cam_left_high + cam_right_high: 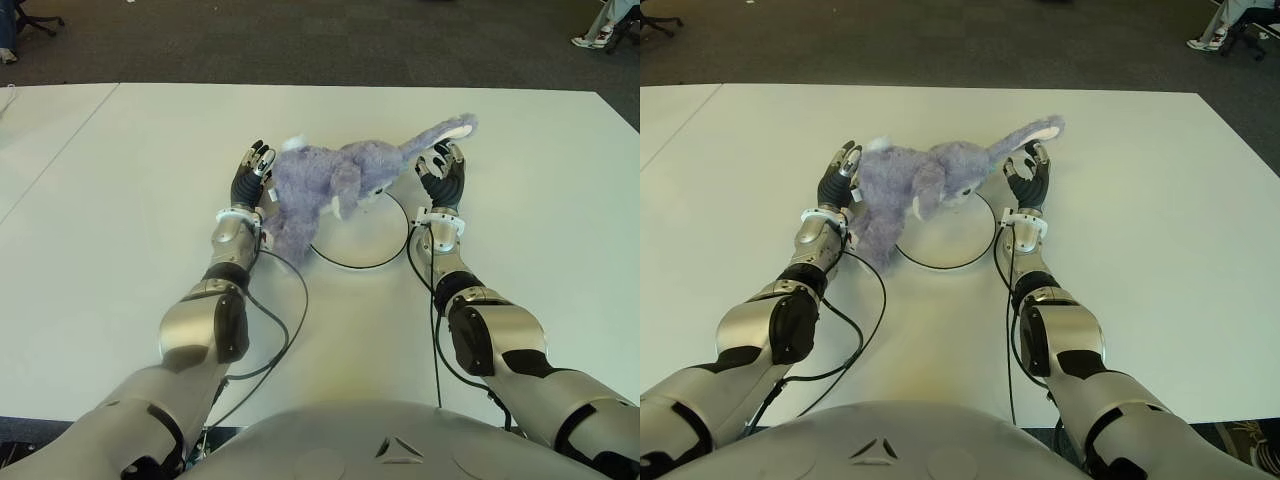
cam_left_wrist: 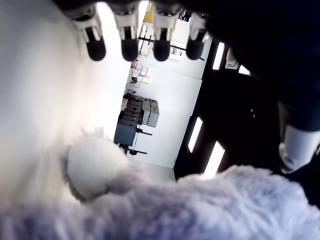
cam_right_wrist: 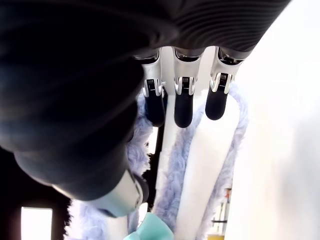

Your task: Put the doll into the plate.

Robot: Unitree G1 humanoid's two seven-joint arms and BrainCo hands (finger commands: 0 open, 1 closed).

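Observation:
A purple plush doll lies across the left and far part of the white, black-rimmed plate in the middle of the table. Its head is over the plate, its body hangs over the left rim, and one long ear points to the far right. My left hand is against the doll's left side, fingers straight and open; the left wrist view shows the fur and the white sole of a foot beside the palm. My right hand stands open at the plate's right, fingertips by the ear.
The white table stretches wide on both sides. A second table adjoins it on the left. Black cables loop from both wrists over the near table. A person's shoes show on the dark floor at the far right.

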